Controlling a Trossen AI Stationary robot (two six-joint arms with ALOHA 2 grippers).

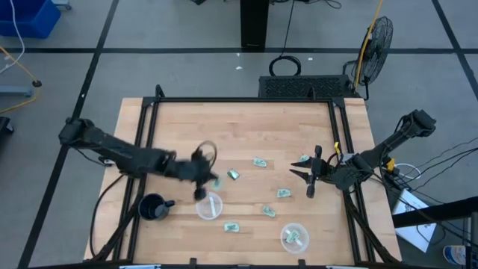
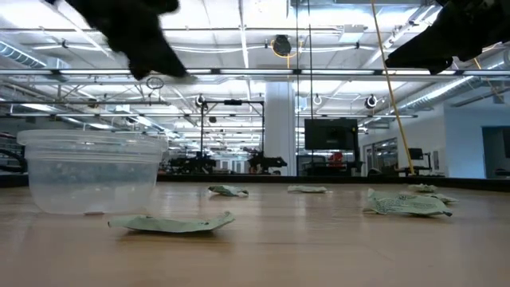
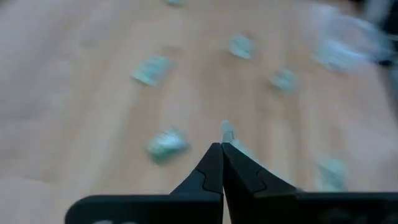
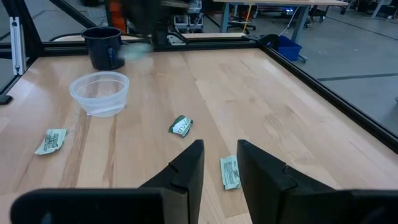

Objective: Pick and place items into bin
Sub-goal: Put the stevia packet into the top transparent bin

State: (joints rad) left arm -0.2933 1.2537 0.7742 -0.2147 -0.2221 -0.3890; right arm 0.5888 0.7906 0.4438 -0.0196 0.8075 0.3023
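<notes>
Left wrist view: left gripper [image 3: 222,146] jaws clenched on a small upright packet [image 3: 227,130].

high: overhead, whole table [image 1: 246,119] | low: table-level | wrists: fwd, close | shared: tabletop

Pale wooden table [image 1: 246,127] with visible grain, clear plastic cups [image 1: 209,206], crinkled paper-like packets [image 1: 260,161], matt black mug [image 1: 151,207]
</notes>
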